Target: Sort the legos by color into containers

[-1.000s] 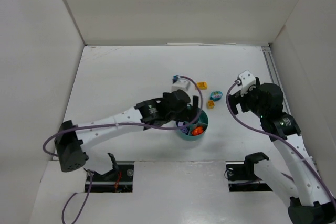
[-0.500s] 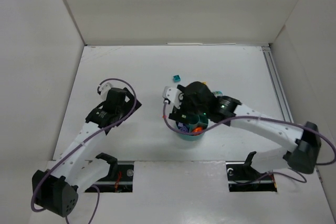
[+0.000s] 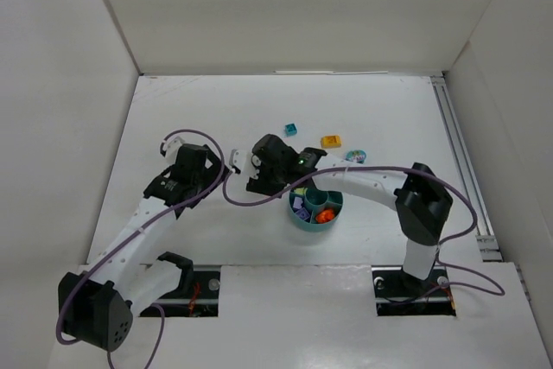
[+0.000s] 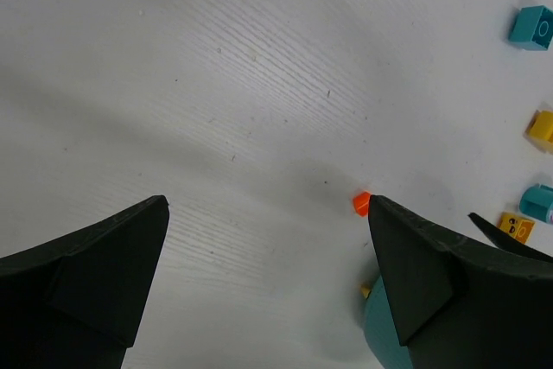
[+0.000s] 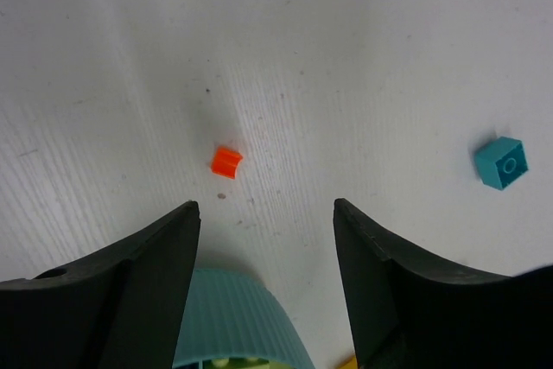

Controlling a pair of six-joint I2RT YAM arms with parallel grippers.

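While stretched leftward across mid-frame, the right gripper [image 5: 265, 213] is held parted, empty. Left gripper [image 4: 268, 213]: spread wide. Orange lego [image 5: 225, 162]: long axis indiscernible.

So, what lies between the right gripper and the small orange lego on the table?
Nothing. The right wrist view shows only bare white table between the right gripper and the orange lego.

The left gripper [image 4: 268, 205] holds its two black fingers [image 4: 95, 274] far apart over the white table [image 4: 216, 84]. A tiny orange lego [image 4: 361, 202] lies right beside one fingertip. A teal brick [image 4: 534, 26] and a yellow bit [image 4: 542, 127] sit at the far edge. The teal dish [image 4: 382, 347] peeks out at the bottom.
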